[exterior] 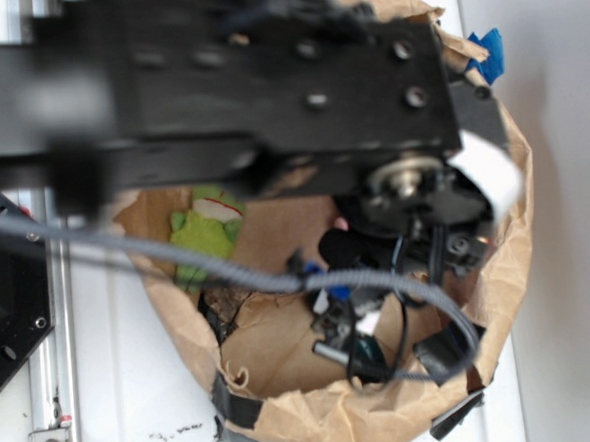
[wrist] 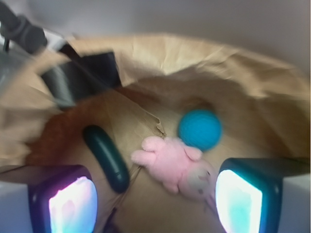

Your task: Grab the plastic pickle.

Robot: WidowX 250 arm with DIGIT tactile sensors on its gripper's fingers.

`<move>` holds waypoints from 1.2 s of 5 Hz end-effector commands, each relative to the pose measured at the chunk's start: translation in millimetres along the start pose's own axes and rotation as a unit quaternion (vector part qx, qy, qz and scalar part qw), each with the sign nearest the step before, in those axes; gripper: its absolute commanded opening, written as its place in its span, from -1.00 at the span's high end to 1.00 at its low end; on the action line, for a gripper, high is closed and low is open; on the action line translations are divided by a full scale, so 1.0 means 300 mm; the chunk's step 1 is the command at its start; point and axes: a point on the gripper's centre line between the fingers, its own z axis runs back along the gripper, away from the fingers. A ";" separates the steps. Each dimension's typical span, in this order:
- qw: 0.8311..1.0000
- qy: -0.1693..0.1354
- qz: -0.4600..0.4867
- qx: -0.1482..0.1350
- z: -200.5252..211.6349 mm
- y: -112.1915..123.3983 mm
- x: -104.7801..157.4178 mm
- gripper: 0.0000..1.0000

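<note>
In the wrist view the plastic pickle [wrist: 106, 158] lies on the brown paper floor of the bag, a glossy dark green oblong, slanting from upper left to lower right. My gripper [wrist: 155, 200] is open above the floor. Its left finger [wrist: 68, 204] sits just below and left of the pickle's near end, and the right finger [wrist: 243, 194] is far to the right. Nothing is between the pads. The pickle is apart from both fingers. In the exterior view the arm hides the pickle.
A pink plush bunny [wrist: 177, 165] lies between the fingers' line and a blue ball [wrist: 199, 128] behind it. A light green plush frog [exterior: 204, 235] lies at the bag's left side. The crumpled paper bag walls [exterior: 328, 424] ring everything, with black tape [exterior: 236, 405] on the rim.
</note>
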 end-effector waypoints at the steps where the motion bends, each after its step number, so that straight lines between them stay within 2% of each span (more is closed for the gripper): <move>1: 1.000 -0.022 0.004 0.014 0.040 0.010 0.017 -1.00; 3: 1.000 -0.022 0.004 0.014 0.040 0.010 0.017 -1.00; 4: 0.999 0.002 -0.029 0.032 -0.084 0.033 -0.002 -1.00; 5: 0.998 0.010 -0.063 -0.009 -0.107 0.010 -0.006 -1.00; 6: 0.995 0.019 -0.094 -0.015 -0.119 -0.033 -0.026 -1.00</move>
